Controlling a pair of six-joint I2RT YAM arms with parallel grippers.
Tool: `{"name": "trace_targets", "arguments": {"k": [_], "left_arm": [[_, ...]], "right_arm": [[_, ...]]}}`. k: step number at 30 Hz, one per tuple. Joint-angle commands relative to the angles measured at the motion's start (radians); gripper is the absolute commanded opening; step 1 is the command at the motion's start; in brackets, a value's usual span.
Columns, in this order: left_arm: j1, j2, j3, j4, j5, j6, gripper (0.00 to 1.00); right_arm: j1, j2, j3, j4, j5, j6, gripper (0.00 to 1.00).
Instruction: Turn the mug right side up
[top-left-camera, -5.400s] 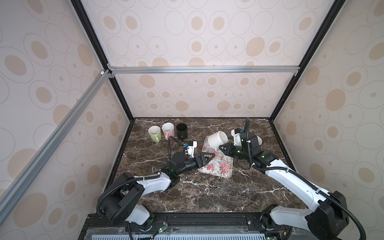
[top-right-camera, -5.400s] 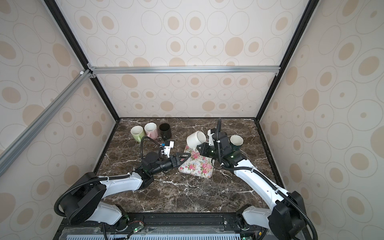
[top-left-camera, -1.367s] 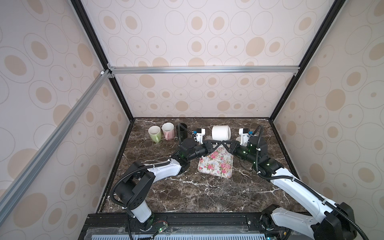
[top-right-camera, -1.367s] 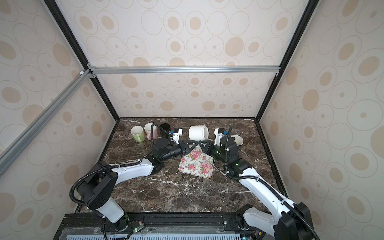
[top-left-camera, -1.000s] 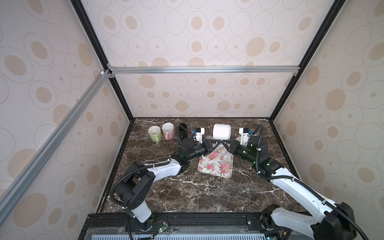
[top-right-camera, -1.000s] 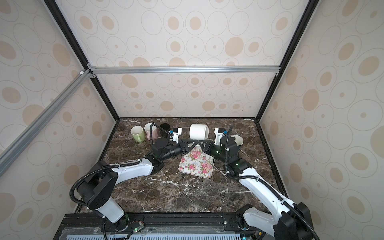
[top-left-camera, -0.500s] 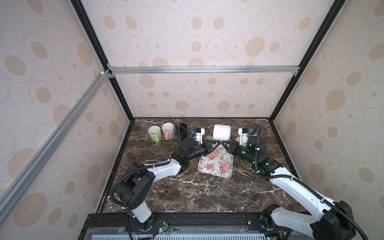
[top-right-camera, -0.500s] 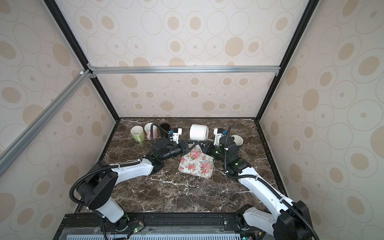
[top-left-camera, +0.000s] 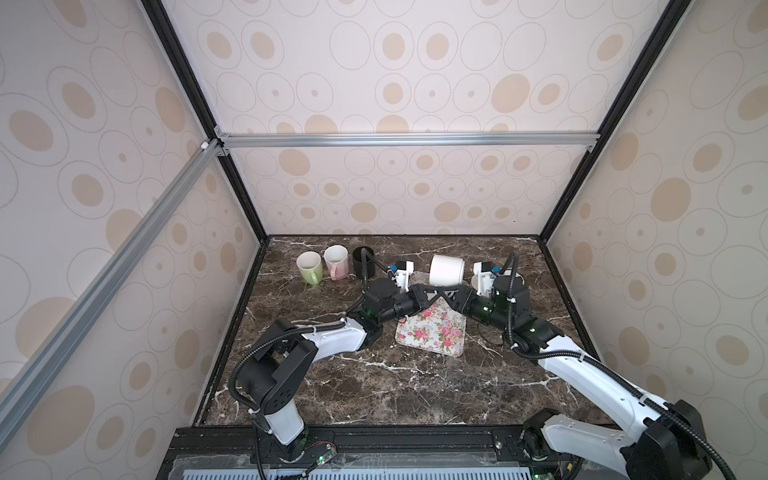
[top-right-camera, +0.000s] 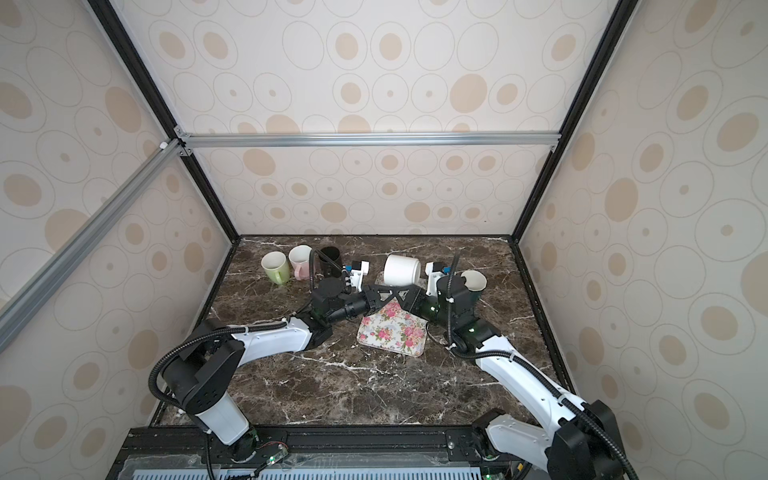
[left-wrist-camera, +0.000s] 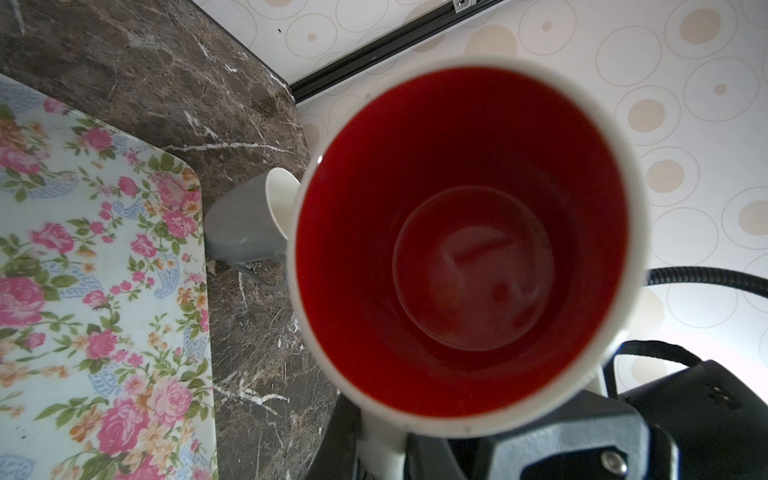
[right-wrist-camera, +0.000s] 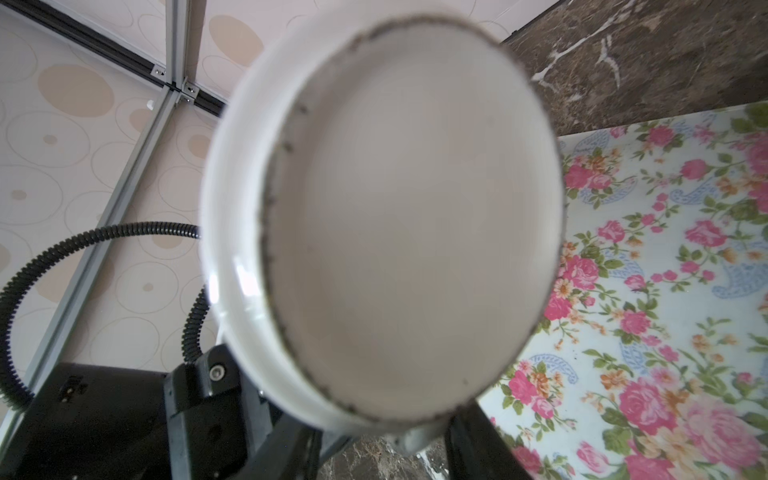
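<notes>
The white mug (top-left-camera: 446, 270) (top-right-camera: 400, 270) hangs on its side above the far edge of the floral tray (top-left-camera: 432, 336). Its red inside (left-wrist-camera: 465, 249) faces the left arm and its base (right-wrist-camera: 407, 216) faces the right arm. My left gripper (top-left-camera: 431, 291) (left-wrist-camera: 380, 453) is shut on the mug's handle, which points downward. My right gripper (top-left-camera: 448, 294) (right-wrist-camera: 384, 451) meets it from the other side. Its jaws are open, one on each side of the handle with a gap.
A green mug (top-left-camera: 308, 268), a pink mug (top-left-camera: 336, 262) and a black mug (top-left-camera: 363, 262) stand upright at the back left. A grey mug (top-right-camera: 473, 282) (left-wrist-camera: 245, 224) stands behind the right wrist. The left arm's cable (right-wrist-camera: 83, 237) loops near the mug.
The right gripper, earlier carrying the mug alone, has opened its jaws off the handle in the last second. The left gripper is now shut on the handle; the mug has barely moved.
</notes>
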Motion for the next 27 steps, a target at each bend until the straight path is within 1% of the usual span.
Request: {"name": "trace_targets", "arguments": {"k": [1,11,16,23,27], "left_arm": [[-0.004,-0.021,0.036,0.027,-0.047,0.053,0.00],[-0.003,-0.060,0.052,-0.119,-0.135,0.150,0.00],[-0.003,-0.085,0.055,-0.184,-0.182,0.199,0.00],[-0.003,-0.143,0.046,-0.307,-0.273,0.287,0.00],[0.001,-0.188,0.035,-0.394,-0.347,0.343,0.00]], "right_arm": [[0.015,-0.043,0.001,0.009,-0.012,-0.014,0.51],[0.015,-0.083,-0.013,-0.035,0.020,-0.025,0.53],[0.015,-0.120,-0.013,-0.088,0.048,-0.049,0.53],[0.012,-0.177,-0.011,-0.178,0.097,-0.087,0.54],[0.012,-0.212,-0.013,-0.238,0.126,-0.110,0.54]]}}
